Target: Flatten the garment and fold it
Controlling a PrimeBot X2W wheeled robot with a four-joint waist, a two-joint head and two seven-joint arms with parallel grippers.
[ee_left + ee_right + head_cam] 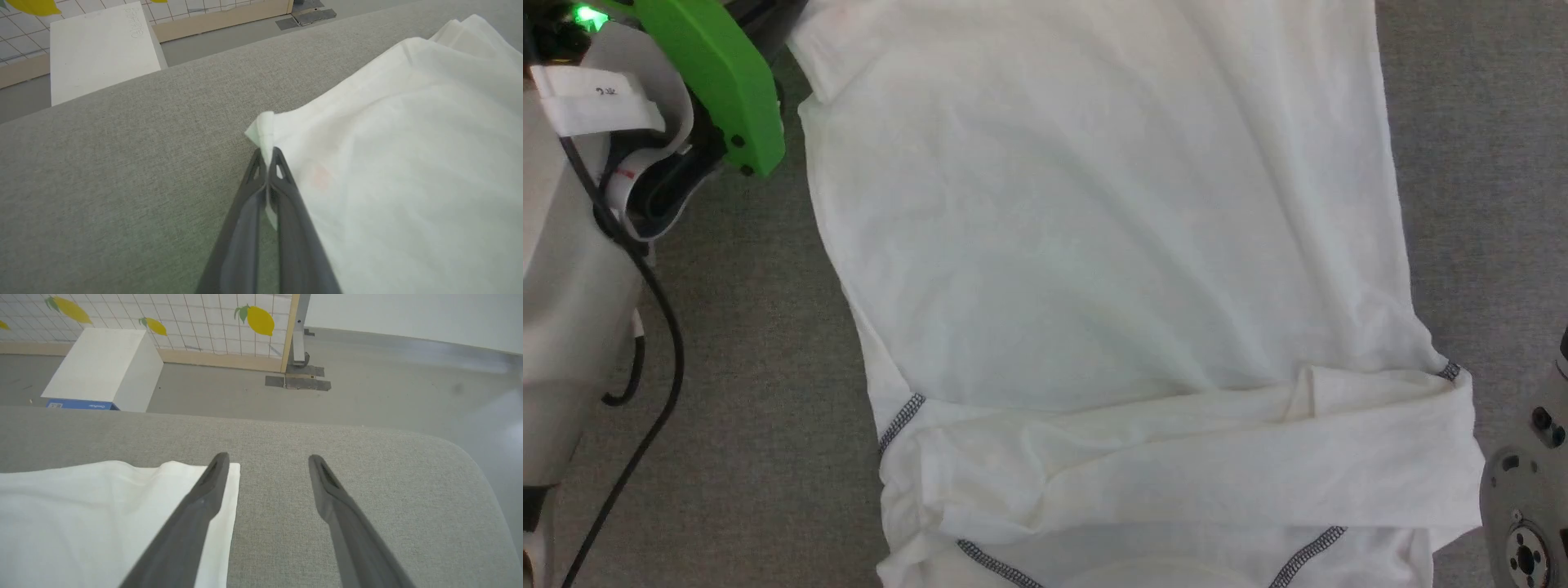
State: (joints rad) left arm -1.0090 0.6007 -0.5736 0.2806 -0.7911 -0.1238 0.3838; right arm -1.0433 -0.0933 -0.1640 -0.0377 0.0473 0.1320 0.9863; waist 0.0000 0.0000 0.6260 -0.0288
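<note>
Across the grey padded table (727, 367) the garment (1094, 245) lies spread out. Its body is mostly flat, with only soft ripples, and it takes up the middle of my head view. I'd judge the flattening nearly done and the folding begun: a sleeve (1217, 465) lies folded across the body on my near side, with dark stitched seams showing at either end. The body itself looks not yet folded, so that is the work left.

For room, I have bare table on both sides of the shirt, more on my left. The far table edge runs just past the hem, and its rounded corner (470, 457) sits off to the right of my right arm. A white box (98, 363) stands on the floor beyond that edge, well apart from the cloth.

My right gripper (265, 461) hangs with its fingers wide apart, holding nothing, one finger over the shirt's far right corner and the other over bare table. My left gripper (267, 157) is pinched tight on the far left corner (261, 126), with a small tuft poking up past the tips.
</note>
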